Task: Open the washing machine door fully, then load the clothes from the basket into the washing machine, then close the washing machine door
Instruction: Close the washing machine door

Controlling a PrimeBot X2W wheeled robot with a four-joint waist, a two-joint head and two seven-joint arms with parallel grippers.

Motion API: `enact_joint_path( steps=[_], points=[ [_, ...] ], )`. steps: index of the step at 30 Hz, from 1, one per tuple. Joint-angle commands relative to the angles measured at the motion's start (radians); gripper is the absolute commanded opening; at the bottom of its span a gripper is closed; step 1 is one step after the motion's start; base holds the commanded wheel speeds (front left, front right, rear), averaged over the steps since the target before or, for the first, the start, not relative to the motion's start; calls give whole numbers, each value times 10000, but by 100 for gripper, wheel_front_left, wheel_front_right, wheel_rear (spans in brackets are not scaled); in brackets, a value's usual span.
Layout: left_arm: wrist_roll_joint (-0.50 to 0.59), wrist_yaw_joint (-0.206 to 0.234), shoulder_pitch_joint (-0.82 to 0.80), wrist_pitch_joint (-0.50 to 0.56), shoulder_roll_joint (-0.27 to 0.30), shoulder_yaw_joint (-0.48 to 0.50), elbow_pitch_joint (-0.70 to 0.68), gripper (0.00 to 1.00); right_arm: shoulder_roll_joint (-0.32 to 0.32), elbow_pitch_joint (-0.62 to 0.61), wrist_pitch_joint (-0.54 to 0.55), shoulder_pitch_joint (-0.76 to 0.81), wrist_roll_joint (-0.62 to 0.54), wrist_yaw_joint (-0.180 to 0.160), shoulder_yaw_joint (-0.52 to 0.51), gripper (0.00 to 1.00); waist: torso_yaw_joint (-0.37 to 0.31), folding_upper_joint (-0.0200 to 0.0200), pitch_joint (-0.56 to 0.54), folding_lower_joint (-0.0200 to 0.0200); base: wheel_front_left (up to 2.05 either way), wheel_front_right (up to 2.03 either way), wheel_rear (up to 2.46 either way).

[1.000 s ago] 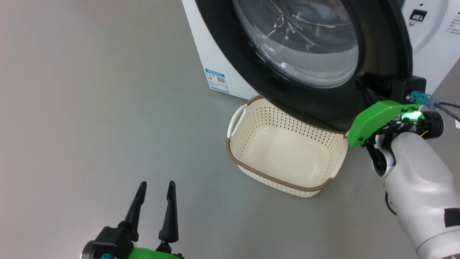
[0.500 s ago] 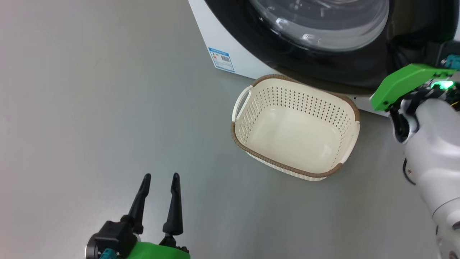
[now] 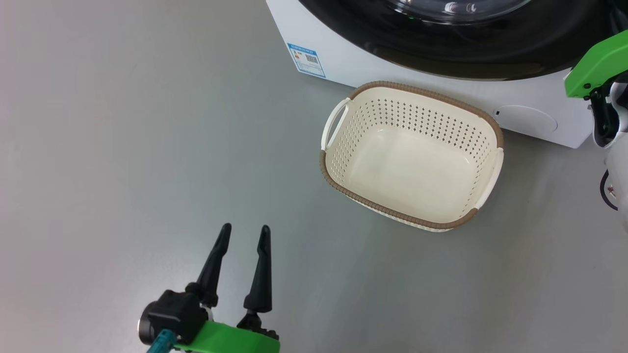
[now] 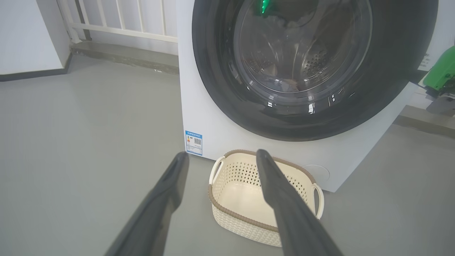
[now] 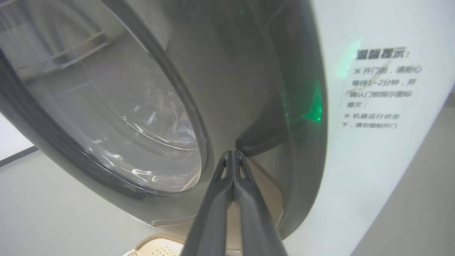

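**Push Straight at the Door's Edge to Seat the Latch**

The right gripper [image 5: 233,153] had its jaws pressed together. Its tips sat at the dark recess in the rim of the washing machine door [image 5: 249,89], with the glass bowl to their left. The door looked flush, or nearly so, with the washing machine [image 4: 213,121]. A firm, square push at that edge would likely latch it without skidding on the gloss. The left gripper [image 3: 245,228] stood with jaws apart, holding nothing, and the empty basket [image 3: 402,215] lay beyond its tips.

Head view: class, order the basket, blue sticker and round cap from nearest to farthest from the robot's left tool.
1. Basket, on the floor ahead and right of the left tool.
2. Blue sticker, low at the left corner of the washing machine.
3. Round cap, low on its front, farther right.
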Motion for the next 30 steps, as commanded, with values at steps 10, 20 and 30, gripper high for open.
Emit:
enact_joint_path(
  steps=[10, 20, 30],
  points=[
    [-94, 213, -371, -135, 88, 71, -164, 100, 224, -112, -199, -315, -244, -15, 234, 0, -6, -1, -27, -1, -1, -1, -1],
    [24, 148, -510, -135, 88, 13, 109, 100, 399, -817, -204, 617, -8, -15, 907, 0, -67, -1, -423, -1, 0, 0, 0],
    [489, -355, -611, -135, 88, 120, 1016, 100, 274, -2900, -205, 2992, 729, -15, 1499, 0, -300, -1, -1555, -1, 0, 0, 0]
  ],
)
